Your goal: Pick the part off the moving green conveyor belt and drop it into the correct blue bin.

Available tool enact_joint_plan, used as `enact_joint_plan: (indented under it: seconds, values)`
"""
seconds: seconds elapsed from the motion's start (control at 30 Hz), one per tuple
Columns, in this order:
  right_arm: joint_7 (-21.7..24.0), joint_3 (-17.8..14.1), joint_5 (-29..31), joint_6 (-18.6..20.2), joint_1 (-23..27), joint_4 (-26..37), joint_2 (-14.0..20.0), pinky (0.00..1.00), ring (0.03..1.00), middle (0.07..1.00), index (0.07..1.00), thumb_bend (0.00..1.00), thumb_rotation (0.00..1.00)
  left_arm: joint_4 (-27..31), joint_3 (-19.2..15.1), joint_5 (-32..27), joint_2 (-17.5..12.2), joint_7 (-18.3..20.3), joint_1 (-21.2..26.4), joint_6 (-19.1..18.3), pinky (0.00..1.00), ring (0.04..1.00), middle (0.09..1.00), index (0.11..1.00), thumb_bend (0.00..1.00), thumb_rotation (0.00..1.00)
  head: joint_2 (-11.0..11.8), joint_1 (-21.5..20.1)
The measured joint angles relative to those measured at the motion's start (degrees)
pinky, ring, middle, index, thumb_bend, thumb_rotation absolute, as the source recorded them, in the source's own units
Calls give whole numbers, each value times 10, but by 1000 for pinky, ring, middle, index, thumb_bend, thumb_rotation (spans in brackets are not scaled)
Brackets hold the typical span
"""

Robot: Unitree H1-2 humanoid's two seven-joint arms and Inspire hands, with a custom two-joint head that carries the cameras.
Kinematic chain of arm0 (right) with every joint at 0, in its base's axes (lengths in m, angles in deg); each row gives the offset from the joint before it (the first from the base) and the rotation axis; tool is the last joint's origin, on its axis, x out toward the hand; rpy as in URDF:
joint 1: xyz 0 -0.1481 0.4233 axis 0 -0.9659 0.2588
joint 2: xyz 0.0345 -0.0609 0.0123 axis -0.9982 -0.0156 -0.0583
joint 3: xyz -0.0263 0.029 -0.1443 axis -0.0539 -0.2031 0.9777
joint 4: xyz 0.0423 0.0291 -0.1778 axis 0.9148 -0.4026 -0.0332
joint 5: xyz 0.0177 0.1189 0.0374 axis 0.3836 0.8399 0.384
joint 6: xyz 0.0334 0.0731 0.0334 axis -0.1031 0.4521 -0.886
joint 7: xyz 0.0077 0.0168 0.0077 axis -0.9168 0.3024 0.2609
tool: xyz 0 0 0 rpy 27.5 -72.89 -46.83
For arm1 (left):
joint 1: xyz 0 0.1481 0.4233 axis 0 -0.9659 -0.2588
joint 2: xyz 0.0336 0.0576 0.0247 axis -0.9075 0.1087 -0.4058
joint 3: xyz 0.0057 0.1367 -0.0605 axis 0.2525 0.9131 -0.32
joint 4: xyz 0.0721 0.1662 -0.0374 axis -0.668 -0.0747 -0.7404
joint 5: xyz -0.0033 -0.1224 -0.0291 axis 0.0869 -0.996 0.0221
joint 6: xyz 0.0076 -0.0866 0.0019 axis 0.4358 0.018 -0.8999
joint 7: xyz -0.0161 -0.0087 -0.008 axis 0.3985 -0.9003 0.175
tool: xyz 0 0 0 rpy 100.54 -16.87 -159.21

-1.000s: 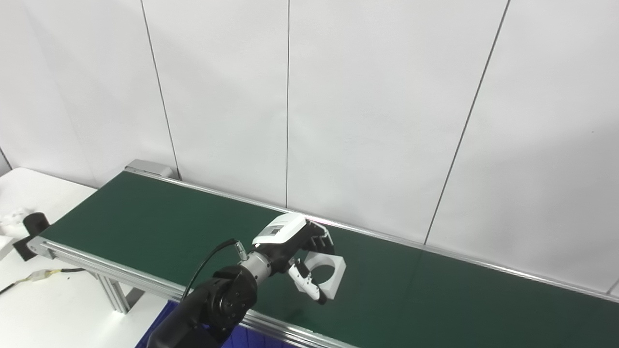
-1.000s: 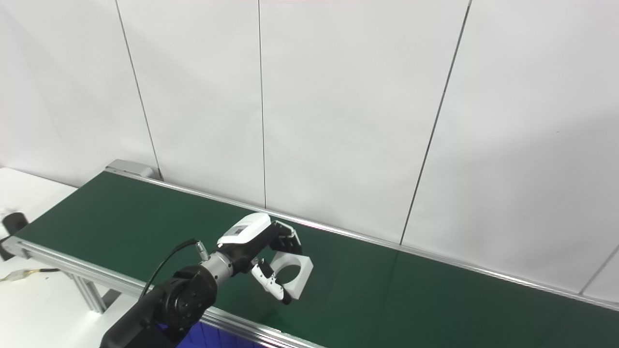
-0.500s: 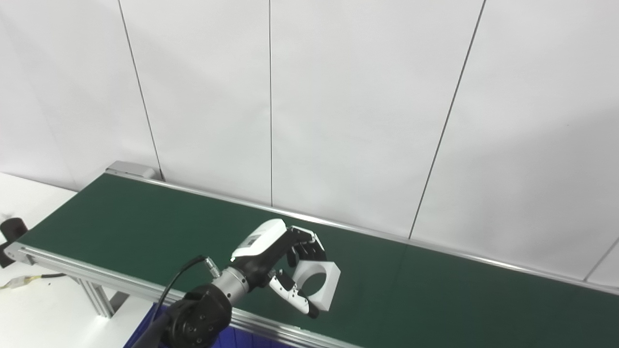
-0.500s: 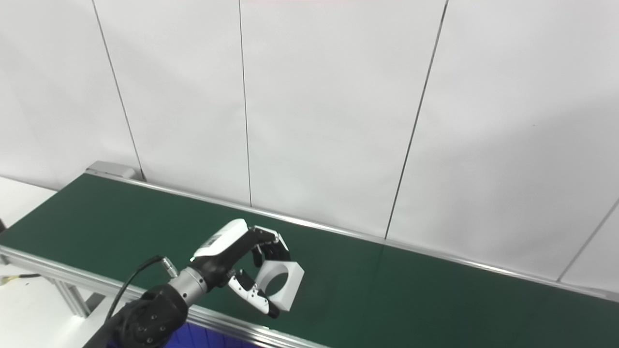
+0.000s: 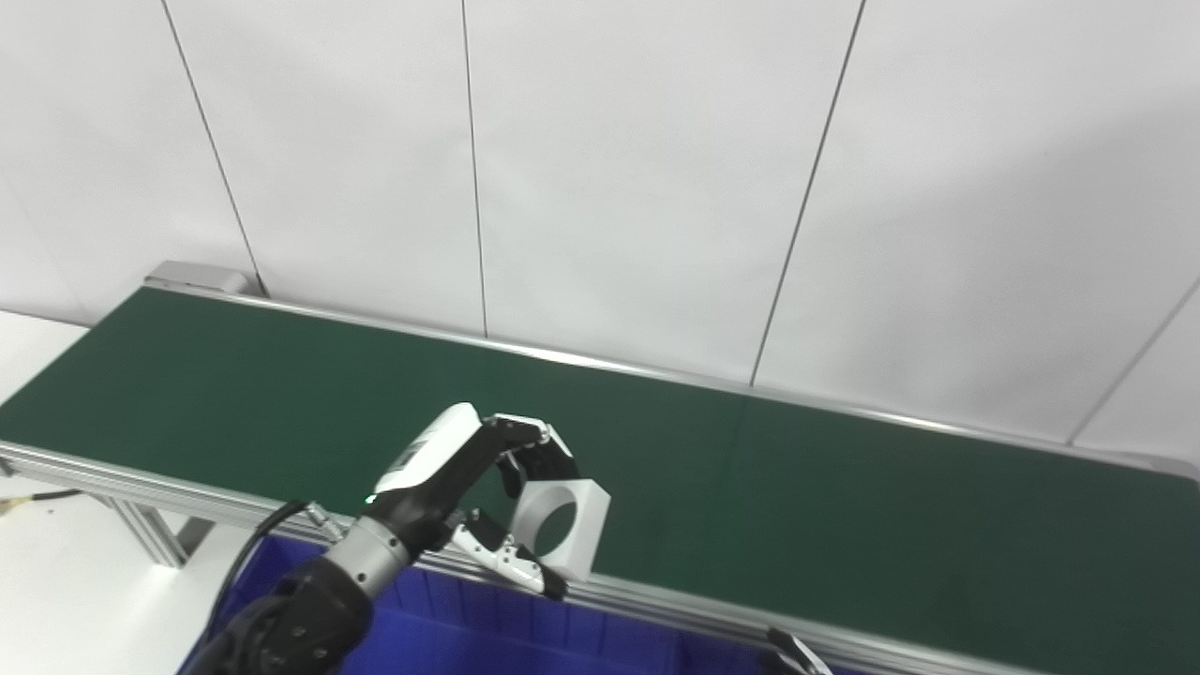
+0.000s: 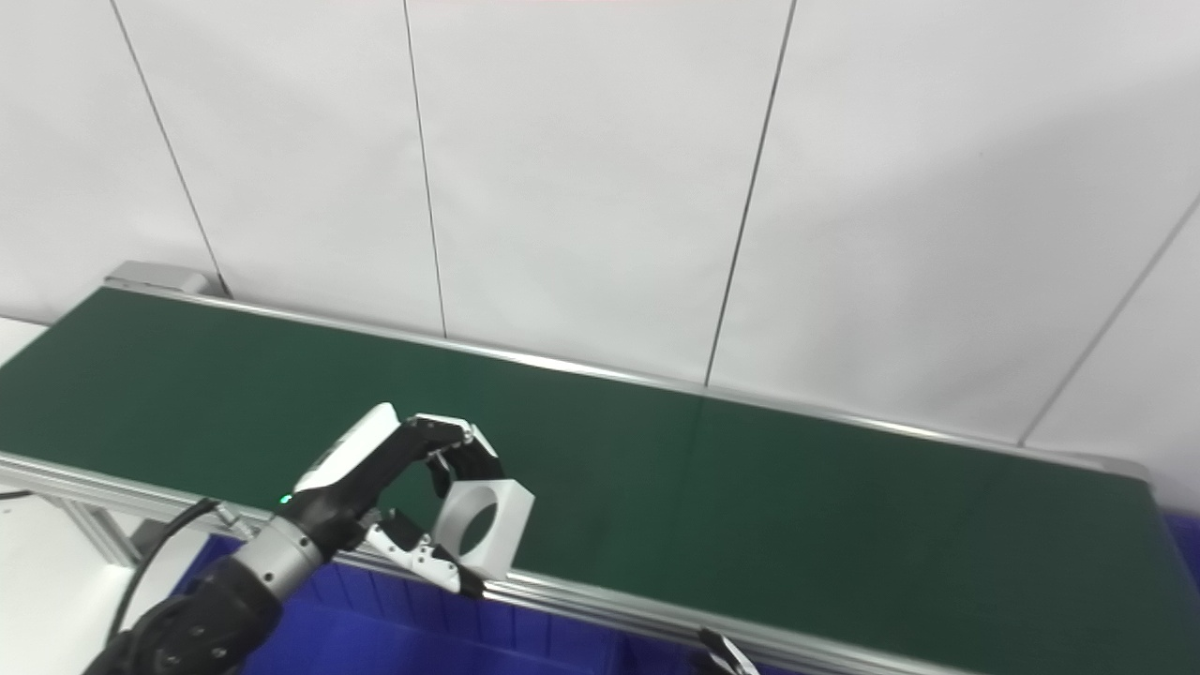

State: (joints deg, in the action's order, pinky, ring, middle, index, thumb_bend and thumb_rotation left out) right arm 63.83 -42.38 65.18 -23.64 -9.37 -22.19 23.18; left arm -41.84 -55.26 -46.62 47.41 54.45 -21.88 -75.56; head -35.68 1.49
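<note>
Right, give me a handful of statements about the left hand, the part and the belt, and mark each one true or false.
1. The left hand holds a white block with a round hole. True.
2. The block lies flat on the green conveyor belt. False: it is held on edge between fingers and thumb, by the belt's near rail.
3. Another part sits on the belt further right. False: the belt shows no other part.
4. A blue bin shows below the belt's near rail. True.
5. The right hand grips the block too. False: only a sliver of it shows at the bottom edge, apart from the block.
</note>
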Motion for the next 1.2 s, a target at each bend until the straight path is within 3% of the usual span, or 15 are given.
enact_joint_plan:
  seconds: [0.13, 0.33, 1.2]
  values:
    - [9, -10, -2, 0, -1, 5, -10, 680, 758, 789, 866, 598, 561, 11, 0, -5, 0, 6, -15, 0, 452, 458, 506, 480, 502, 0, -25, -22]
    - [20, -25, -8, 0, -3, 8, -18, 681, 755, 787, 868, 612, 586, 16, 2, -26, 3, 15, -38, 0, 478, 480, 515, 456, 500, 0, -44, -27]
    - [39, -45, -24, 0, -6, 16, -31, 680, 756, 790, 868, 616, 594, 15, 2, -26, 7, 16, -42, 1, 483, 485, 514, 453, 500, 0, -47, -27]
